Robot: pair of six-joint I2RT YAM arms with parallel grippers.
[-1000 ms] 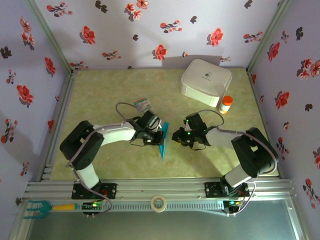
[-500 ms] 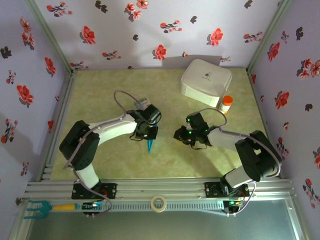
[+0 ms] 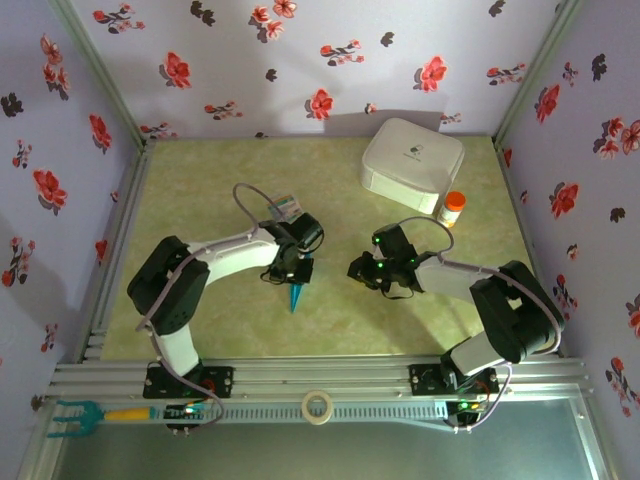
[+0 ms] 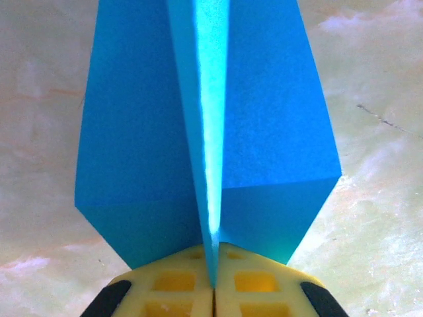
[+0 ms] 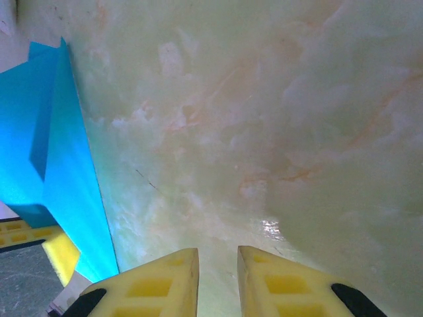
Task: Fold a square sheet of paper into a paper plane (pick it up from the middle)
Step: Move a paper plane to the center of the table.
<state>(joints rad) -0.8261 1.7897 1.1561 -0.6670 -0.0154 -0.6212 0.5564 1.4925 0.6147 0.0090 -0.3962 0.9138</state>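
The paper plane [image 4: 145,132], a bright turquoise-blue folded sheet with a lengthwise centre crease, spreads its two wings over the table. My left gripper [image 4: 215,254] is shut on its thin middle fold. In the top view the plane [image 3: 296,296] points toward the near edge, just below the left gripper [image 3: 300,272] at the table's centre. My right gripper [image 3: 357,270] sits a short way to the right, apart from the paper. In the right wrist view its jaws [image 5: 218,261] stand slightly open over bare table with nothing between them. The blue paper [image 5: 59,152] is off to their left.
A white rounded box [image 3: 412,163] stands at the back right with an orange pill bottle [image 3: 453,208] beside it. A small printed card [image 3: 284,208] lies behind the left gripper. A tape roll [image 3: 318,407] and a green fork tool [image 3: 75,417] rest on the front rail.
The left gripper has swung left with the plane and turned it, so it now shows as a short dart pointing toward the near edge. The right gripper has stayed almost still.
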